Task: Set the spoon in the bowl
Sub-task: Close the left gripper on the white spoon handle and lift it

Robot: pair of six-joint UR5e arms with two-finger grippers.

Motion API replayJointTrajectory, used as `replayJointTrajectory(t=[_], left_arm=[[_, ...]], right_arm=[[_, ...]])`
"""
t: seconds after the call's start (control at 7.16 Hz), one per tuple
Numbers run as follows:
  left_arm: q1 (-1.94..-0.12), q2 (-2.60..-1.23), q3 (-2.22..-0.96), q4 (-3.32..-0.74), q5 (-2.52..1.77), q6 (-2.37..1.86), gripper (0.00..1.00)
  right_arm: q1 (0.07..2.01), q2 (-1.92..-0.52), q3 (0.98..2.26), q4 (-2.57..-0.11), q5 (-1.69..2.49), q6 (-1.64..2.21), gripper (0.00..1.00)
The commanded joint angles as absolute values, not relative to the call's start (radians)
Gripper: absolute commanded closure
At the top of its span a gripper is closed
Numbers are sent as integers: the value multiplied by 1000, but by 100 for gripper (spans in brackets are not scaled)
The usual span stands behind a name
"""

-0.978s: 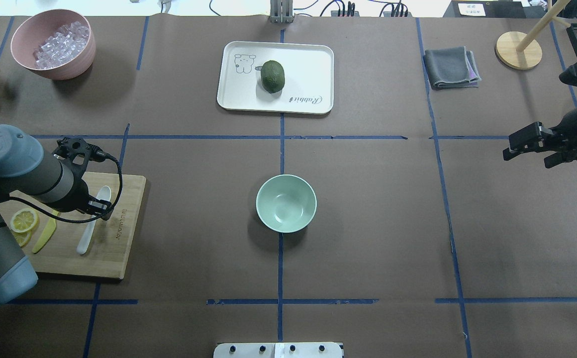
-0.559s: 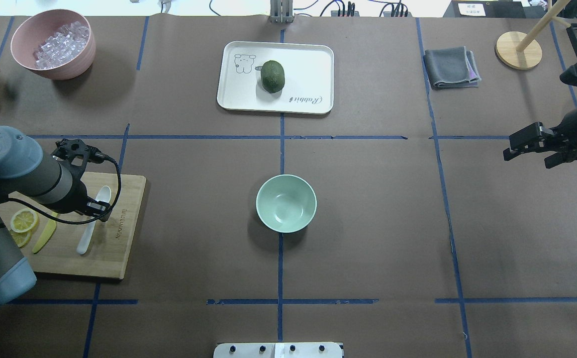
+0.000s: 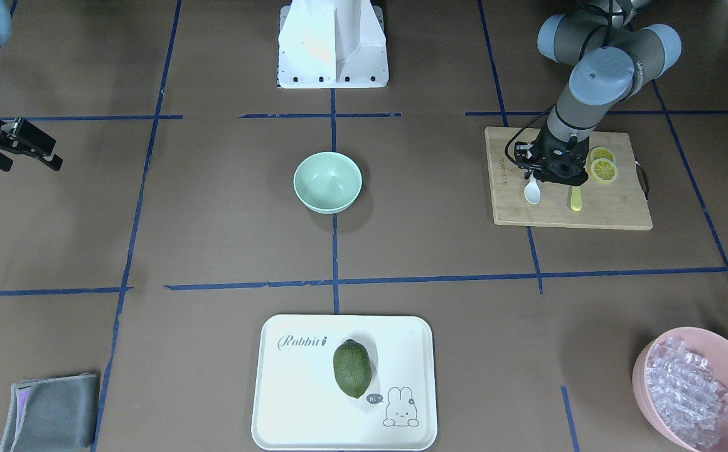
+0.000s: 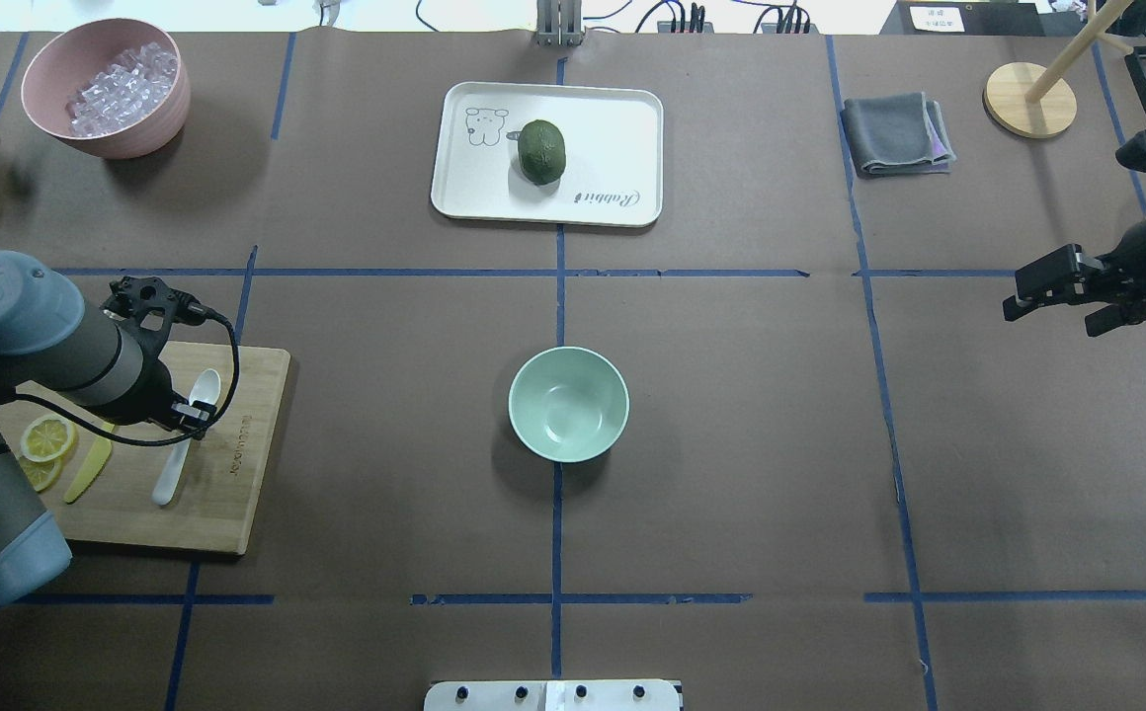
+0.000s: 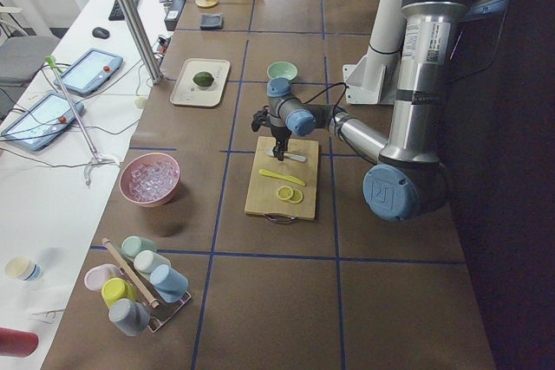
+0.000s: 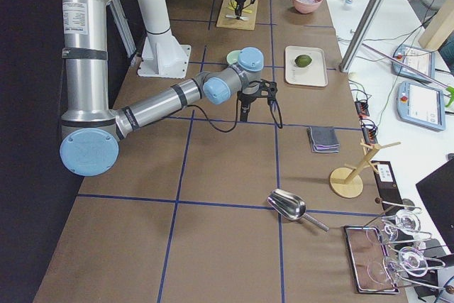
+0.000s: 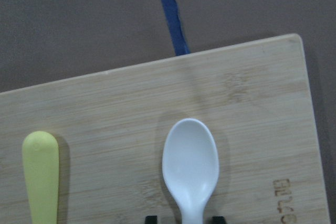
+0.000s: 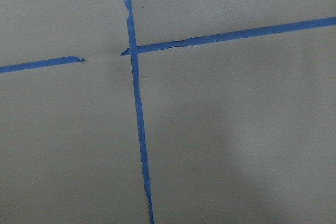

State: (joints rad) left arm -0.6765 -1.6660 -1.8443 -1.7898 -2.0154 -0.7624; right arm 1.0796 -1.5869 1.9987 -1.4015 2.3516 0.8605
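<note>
Straddling spoon (image 7: 190,163) neck, left jaws cropped.

left gripper (image 7: 184,218) low, parted, right gripper (image 4: 1052,316) parted

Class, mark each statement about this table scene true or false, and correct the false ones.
1. The spoon lies on the wooden cutting board. True.
2. The spoon rests inside the bowl. False: the bowl is empty and stands apart from the cutting board.
3. The left gripper is open, its fingertips on either side of the spoon's neck. True.
4. The right gripper holds the yellow knife. False: it is open and empty; the yellow knife lies on the cutting board beside the spoon.
</note>
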Motion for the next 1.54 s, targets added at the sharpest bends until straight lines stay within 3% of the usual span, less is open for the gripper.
replayJointTrajectory(t=[0.0,0.14,0.28,0.42,0.84,1.4], left_arm=[[-676,-1667,-1845,-1787,-2016,-762,73],[-676,-1666,-1845,-1786,-2016,-762,77],[-676,-1666,-1845,-1786,-2037,-762,93],[-676,-1666,-1853,-1786,-2093,-768,100],[-680,-1730,-1911,-1770,-2100,-779,100],[-585,-2079,-1872,-1577,-2091,-865,100]], right_arm=[[1080,-1589,1997,-1402,2352,861,0],[1080,-1589,1993,-1402,2352,861,0],[1078,-1588,1990,-1402,2352,861,0],[1078,-1586,1990,-1402,2352,861,0],[1091,-1586,1994,-1402,2353,861,0],[1149,-1610,1990,-1402,2352,856,0]])
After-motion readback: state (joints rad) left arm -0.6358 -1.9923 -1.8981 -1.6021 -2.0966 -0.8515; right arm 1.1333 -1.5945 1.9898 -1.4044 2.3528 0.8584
